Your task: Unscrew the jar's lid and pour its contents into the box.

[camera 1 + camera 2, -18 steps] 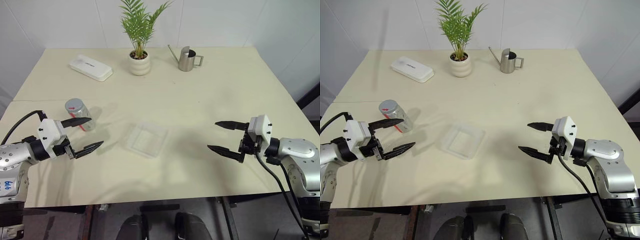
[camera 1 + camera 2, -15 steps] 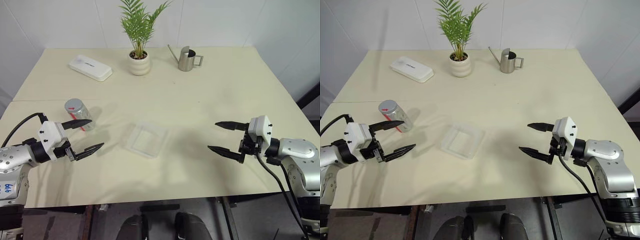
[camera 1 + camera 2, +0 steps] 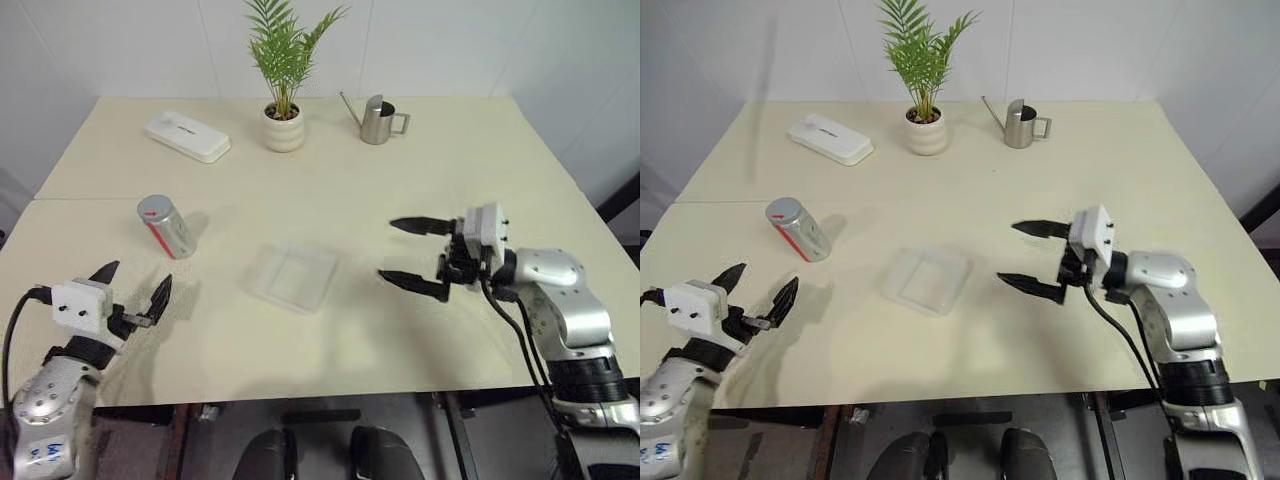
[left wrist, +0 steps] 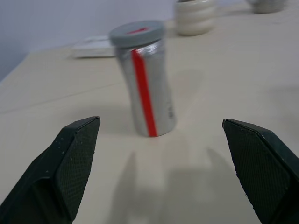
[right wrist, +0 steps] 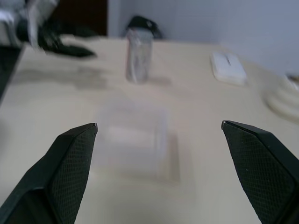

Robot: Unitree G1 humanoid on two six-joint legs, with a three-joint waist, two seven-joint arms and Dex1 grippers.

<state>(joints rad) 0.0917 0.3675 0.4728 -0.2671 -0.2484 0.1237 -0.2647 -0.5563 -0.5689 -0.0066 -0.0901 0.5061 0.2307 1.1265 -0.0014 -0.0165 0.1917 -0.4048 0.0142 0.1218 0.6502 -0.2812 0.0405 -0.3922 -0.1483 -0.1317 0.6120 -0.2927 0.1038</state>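
The jar (image 3: 168,227) stands a little tilted on the left half of the table, silvery with a red stripe, and the grey lid (image 3: 152,208) is screwed on top. Its contents cannot be made out. The left wrist view shows the jar (image 4: 145,88) ahead of my fingers and apart from them. My left gripper (image 3: 135,285) is open and empty near the table's front left edge, short of the jar. The clear box (image 3: 295,277) lies at the table's middle. My right gripper (image 3: 387,249) is open and empty, pointing left, just right of the box (image 5: 133,140).
At the back of the table stand a white oblong case (image 3: 187,135), a potted plant (image 3: 284,128) and a steel watering can (image 3: 376,119). Bare tabletop lies between the jar and the box.
My left gripper has drawn back from the jar toward the table's front edge. My right gripper has moved left, closer to the box. The jar and box stay put.
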